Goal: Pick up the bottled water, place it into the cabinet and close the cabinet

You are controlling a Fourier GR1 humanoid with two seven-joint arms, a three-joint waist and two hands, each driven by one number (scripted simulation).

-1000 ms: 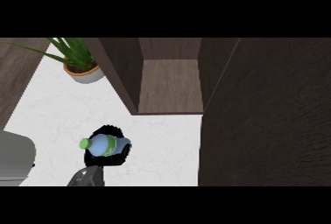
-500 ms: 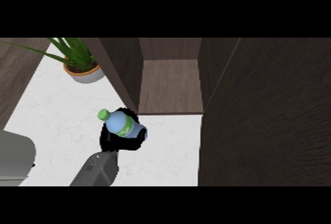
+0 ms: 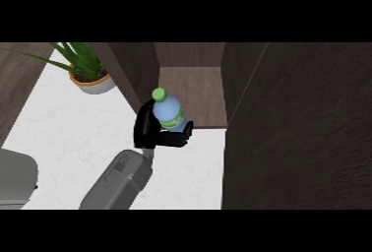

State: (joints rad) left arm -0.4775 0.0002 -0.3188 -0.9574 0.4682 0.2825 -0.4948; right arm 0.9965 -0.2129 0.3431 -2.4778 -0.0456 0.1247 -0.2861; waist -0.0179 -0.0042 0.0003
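Observation:
The bottled water, clear blue with a green cap and green label, is held above the white counter. My left hand is shut on it, fingers up its left side and thumb on its right. The cap points toward the open cabinet, and the bottle sits just at the front edge of its brown shelf. The cabinet door stands open as a tall dark panel on the right. My right hand is out of sight.
A potted green plant in an orange-rimmed pot stands on the counter left of the cabinet. A light grey rounded shape sits at the lower left edge. A dark wood wall runs along the upper left.
My left hand has carried the bottle up and to the right, from low on the counter to the cabinet's opening. The bottle's cap now points toward the shelf.

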